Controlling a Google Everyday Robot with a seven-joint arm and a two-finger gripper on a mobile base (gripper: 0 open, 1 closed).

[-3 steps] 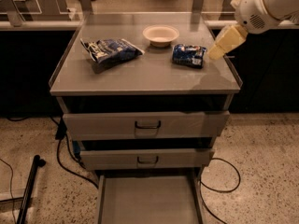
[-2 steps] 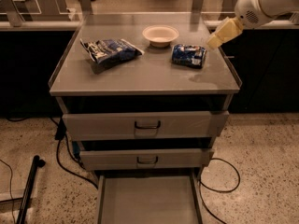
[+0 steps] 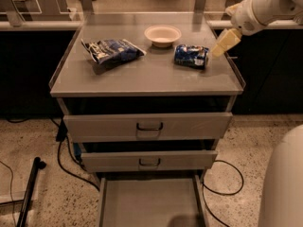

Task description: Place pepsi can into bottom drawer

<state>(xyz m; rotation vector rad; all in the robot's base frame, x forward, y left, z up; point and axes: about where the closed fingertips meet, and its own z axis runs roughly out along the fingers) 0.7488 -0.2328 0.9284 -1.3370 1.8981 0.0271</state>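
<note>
Grey matte metal forms the flat counter [image 3: 147, 79]. Camera view: the dented, dark-blue pepsi can [image 3: 191, 56] lies on its side near the right edge. Just beside it, above that edge, hangs the cream, wedge-shaped gripper [image 3: 225, 43]; whether it is spread or closed cannot be told. A crinkled chip bag [image 3: 112, 50] lies toward the left edge and a round pale bowl [image 3: 163, 34] by the back edge. Below, the bottom drawer [image 3: 149, 202], a shallow flat-floored tray, stands pulled out.

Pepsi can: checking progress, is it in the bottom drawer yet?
No, the pepsi can lies on the cabinet top beside the gripper.
</note>
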